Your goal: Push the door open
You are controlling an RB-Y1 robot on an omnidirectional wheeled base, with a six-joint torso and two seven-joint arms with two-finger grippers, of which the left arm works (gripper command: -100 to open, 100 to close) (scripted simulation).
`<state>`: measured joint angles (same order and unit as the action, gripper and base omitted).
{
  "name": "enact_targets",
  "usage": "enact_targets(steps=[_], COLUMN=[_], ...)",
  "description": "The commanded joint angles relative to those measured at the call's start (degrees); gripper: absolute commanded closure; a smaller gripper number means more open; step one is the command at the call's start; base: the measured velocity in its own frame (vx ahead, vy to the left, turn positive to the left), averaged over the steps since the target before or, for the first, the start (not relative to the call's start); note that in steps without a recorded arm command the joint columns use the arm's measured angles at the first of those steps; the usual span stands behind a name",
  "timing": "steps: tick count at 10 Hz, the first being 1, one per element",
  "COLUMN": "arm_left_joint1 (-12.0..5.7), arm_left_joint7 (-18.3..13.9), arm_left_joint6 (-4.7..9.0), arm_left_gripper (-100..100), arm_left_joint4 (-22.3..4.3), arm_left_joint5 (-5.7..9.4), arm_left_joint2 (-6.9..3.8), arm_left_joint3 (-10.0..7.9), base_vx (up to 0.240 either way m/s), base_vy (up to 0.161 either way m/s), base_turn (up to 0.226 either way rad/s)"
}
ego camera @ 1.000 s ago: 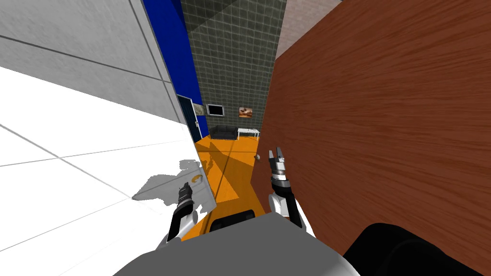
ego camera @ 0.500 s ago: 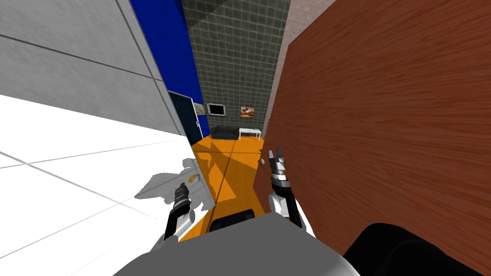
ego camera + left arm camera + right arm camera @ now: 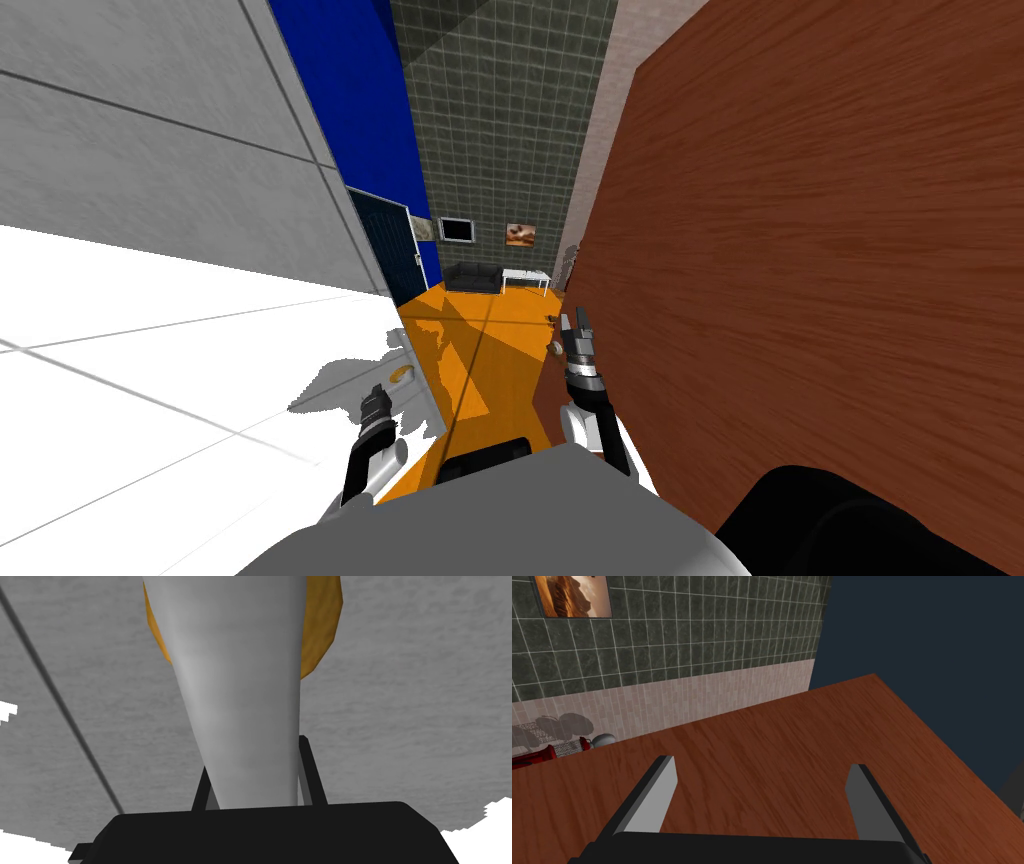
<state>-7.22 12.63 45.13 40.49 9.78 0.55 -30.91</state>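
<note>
Door (image 3: 800, 250): white-grey, with dark lines, on the left side, standing ajar with its free edge toward the middle of the passage. Grey handle near that edge, low down. Through the gap: orange floor (image 3: 480, 340), a dark sofa (image 3: 473, 277) at the far end, and a grey-green tiled wall (image 3: 500, 120) above it carrying two framed pictures.

Right claw (image 3: 577, 320): raised in front of the brown wall on the right. Open, with fingers (image 3: 662, 796) spread wide in the right wrist view and nothing between them. Brown wall (image 3: 787, 741) runs behind and between the fingers. Close to the wood; contact cannot be confirmed. Beyond the brown wall's edge in the same view: the tiled wall (image 3: 687, 636), a pale band below it, and a red object (image 3: 542, 755) lying low beside a small grey rounded item (image 3: 604, 739).

Left claw (image 3: 376, 392): held low on the left, next to the white-grey door (image 3: 150, 400). Fingers apart, one on each side of the grey door handle. Points at a small orange disc (image 3: 404, 374) on the door, partly hidden behind the handle (image 3: 322, 631) in the left wrist view. Close to the door.
</note>
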Motion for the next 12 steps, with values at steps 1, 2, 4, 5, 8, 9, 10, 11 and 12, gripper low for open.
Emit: enact_targets(steps=[1, 2, 4, 5, 8, 9, 10, 11, 12], arm_left_joint1=[-0.05, 0.21, 0.29, 0.28, 0.24, 0.23, 0.21, 0.20, 0.18], arm_left_joint7=[0.4, 0.3, 0.8, 1.1, 1.7, 2.0, 2.3, 2.5, 2.7], arm_left_joint6=[0.37, 0.26, 0.43, 0.47, 0.61, 0.66, 0.73, 0.77, 0.81], arm_left_gripper=[100, 100, 100, 100, 100, 100, 100, 100, 100], arm_left_joint4=[0.7, 0.2, 0.5, 0.6, 0.8, 0.9, 1.0, 1.1, 1.1], arm_left_joint5=[0.49, 0.35, 1.28, 1.60, 2.68, 3.04, 3.56, 3.86, 4.23], arm_left_joint2=[1.18, 0.59, -1.22, -1.59, -1.89, -1.68, -1.13, -0.62, 0.22], arm_left_joint3=[-0.77, -0.63, -2.28, -2.85, -4.73, -5.37, -6.27, -6.80, -7.45], base_vx=[0.177, 0.074, 0.154, 0.183, 0.185, 0.241, 0.240, 0.201, 0.176], base_vy=[-0.049, -0.016, -0.010, 0.021, 0.027, 0.054, 0.034, 0.023, 0.008], base_turn=[0.073, 0.046, 0.025, 0.034, 0.030, 0.040, 0.057, 0.056, 0.053])
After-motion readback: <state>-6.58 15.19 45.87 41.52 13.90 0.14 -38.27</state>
